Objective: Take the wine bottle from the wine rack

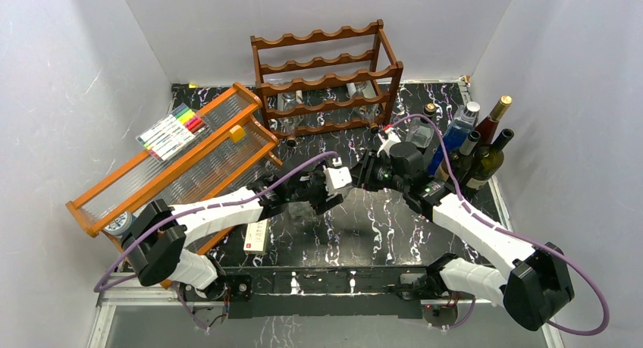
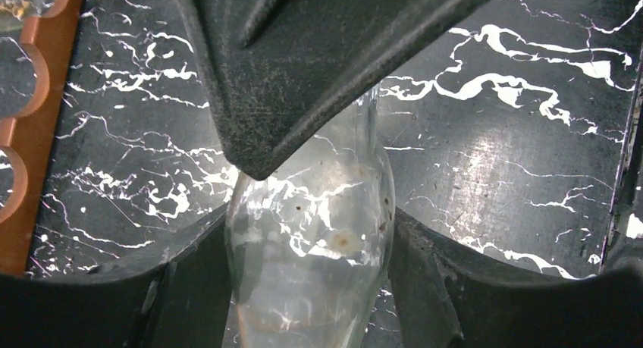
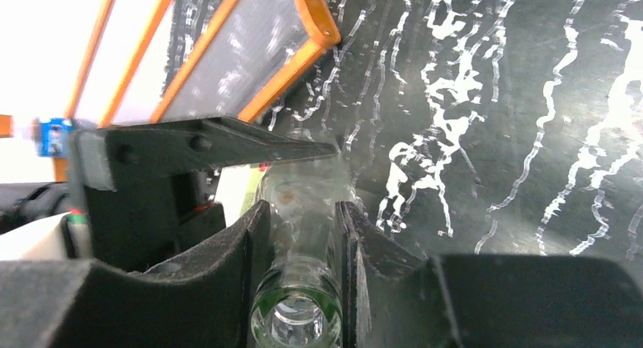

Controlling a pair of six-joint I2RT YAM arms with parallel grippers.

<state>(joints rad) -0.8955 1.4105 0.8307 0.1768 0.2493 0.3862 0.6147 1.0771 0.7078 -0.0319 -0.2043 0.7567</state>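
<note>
Bottle bridges left gripper and right gripper, clear of rack.

Clear glass wine bottle; grainy matt fingers; glossy marbled table

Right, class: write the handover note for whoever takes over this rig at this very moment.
Grips: left fingers shut on the bottle body; right fingers shut on its neck.
Where: the bottle is off the rack, held by both arms over the middle of the table. The rack's lower tiers seem to hold other clear bottles.
Done: bottle out of the rack.
Left: probably one arm lets go and the other sets it down, perhaps by the standing bottles at right.
</note>
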